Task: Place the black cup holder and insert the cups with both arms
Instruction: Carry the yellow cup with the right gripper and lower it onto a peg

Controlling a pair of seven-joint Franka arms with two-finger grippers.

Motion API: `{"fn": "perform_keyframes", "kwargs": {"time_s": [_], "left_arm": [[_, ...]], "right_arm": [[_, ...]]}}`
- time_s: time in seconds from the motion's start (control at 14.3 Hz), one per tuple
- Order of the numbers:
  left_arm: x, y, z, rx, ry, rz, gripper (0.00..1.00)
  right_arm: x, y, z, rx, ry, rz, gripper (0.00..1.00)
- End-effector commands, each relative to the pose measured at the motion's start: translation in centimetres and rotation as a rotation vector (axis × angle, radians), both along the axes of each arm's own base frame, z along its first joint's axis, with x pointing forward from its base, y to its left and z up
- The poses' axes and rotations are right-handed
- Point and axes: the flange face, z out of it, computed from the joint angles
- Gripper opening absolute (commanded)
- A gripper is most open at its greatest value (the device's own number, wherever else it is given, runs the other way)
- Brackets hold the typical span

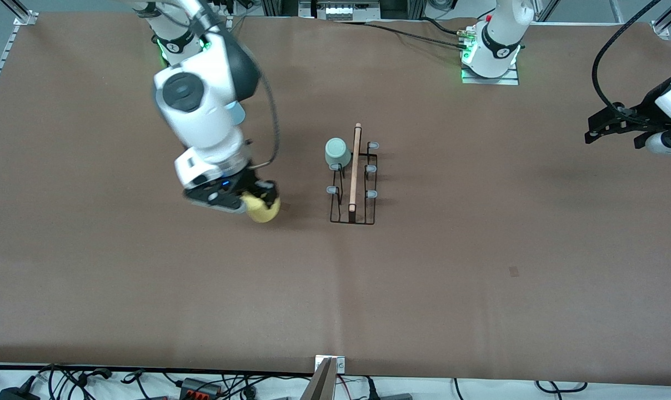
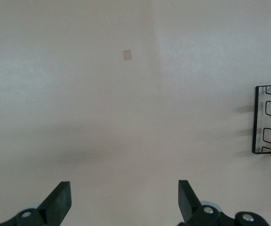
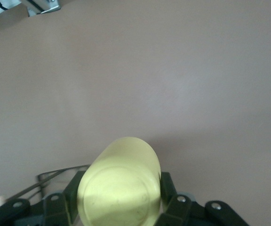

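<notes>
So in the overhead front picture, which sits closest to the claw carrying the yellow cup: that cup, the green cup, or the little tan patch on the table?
From the right claw:
1. Yellow cup, gripped in the claw itself.
2. Pale green cup, on a prong of the black cup holder at mid-table.
3. Tan patch, toward the left arm's end and nearer the front camera.

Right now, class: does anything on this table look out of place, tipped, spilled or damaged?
Nothing stands out. The black cup holder stands upright mid-table with the pale green cup upside down on a prong. The right hand holds the yellow cup beside it; the left hand waits open.
</notes>
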Motion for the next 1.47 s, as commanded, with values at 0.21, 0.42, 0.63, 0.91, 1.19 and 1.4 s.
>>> {"fn": "perform_keyframes", "kwargs": {"time_s": [0.21,0.42,0.63,0.91,1.19,1.4], "left_arm": [[0.2,-0.1,0.6,0.001,0.004,0.008,1.0],[0.3,-0.1,0.6,0.001,0.004,0.006,1.0],[0.2,0.0,0.6,0.003,0.004,0.008,1.0],[0.2,0.0,0.6,0.003,0.004,0.008,1.0],[0.2,-0.1,0.6,0.001,0.004,0.008,1.0],[0.2,0.0,0.6,0.003,0.004,0.008,1.0]], "right_arm": [[-2.2,10.1,-3.1,0.07,0.032,-0.172,0.0],[-2.5,10.9,-3.2,0.083,0.031,-0.184,0.0],[-3.1,12.3,-4.7,0.093,0.026,-0.164,0.0],[-3.6,13.0,-6.1,0.072,0.024,-0.142,0.01],[-4.4,13.2,-7.2,0.047,0.036,-0.128,0.13],[-4.1,12.9,-7.8,0.042,0.04,-0.123,1.0]]}}
